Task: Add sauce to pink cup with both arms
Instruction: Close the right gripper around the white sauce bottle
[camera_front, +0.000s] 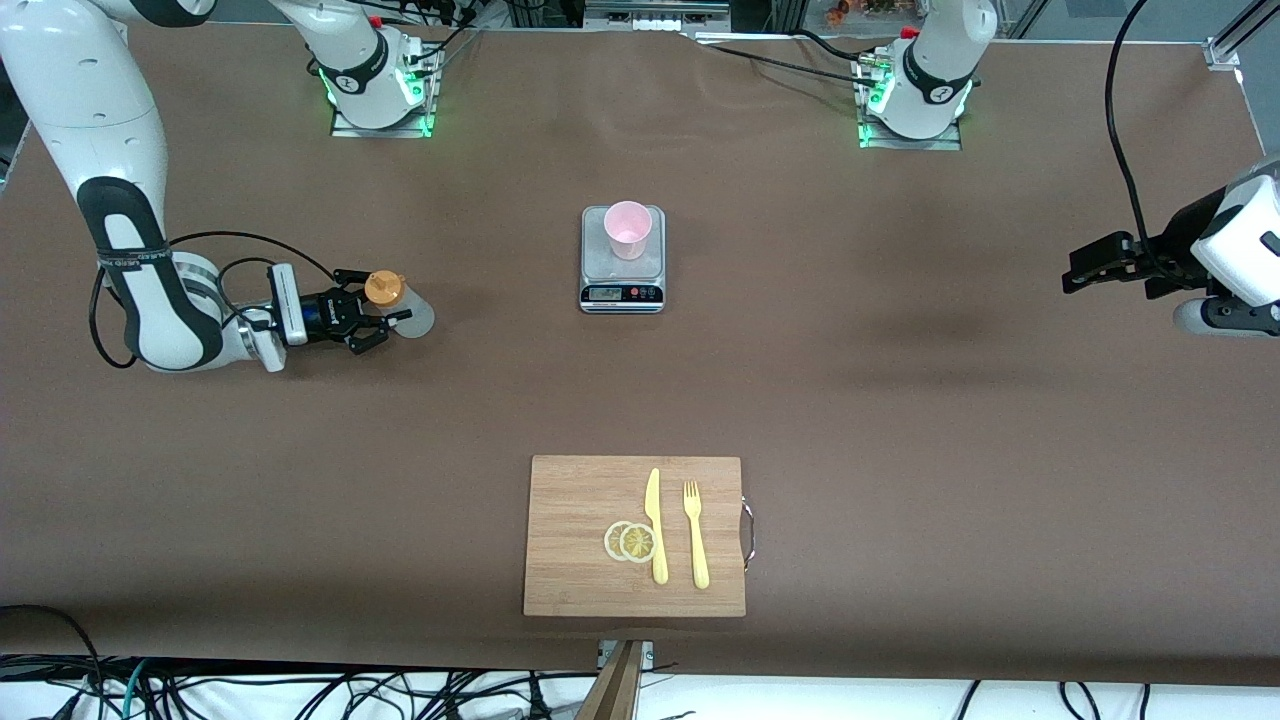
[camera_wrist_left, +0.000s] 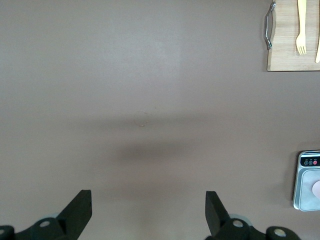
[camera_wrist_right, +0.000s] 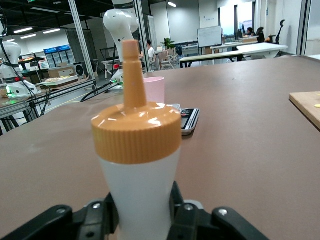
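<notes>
The sauce bottle (camera_front: 403, 305), whitish with an orange nozzle cap, stands upright toward the right arm's end of the table. My right gripper (camera_front: 380, 315) is closing on its body, one finger on each side, as the right wrist view shows for the gripper (camera_wrist_right: 142, 205) and the bottle (camera_wrist_right: 137, 150). The pink cup (camera_front: 628, 230) stands on a small scale (camera_front: 621, 285) at mid-table and shows in the right wrist view (camera_wrist_right: 154, 89). My left gripper (camera_front: 1085, 270) waits open and empty over bare table at the left arm's end, its jaws wide apart in the left wrist view (camera_wrist_left: 148, 195).
A wooden cutting board (camera_front: 575, 520) lies nearer the front camera than the scale, with a yellow knife (camera_front: 656, 525), a yellow fork (camera_front: 695, 535) and two lemon slices (camera_front: 630, 541). The scale's edge (camera_wrist_left: 306, 175) and the board (camera_wrist_left: 287, 50) show in the left wrist view.
</notes>
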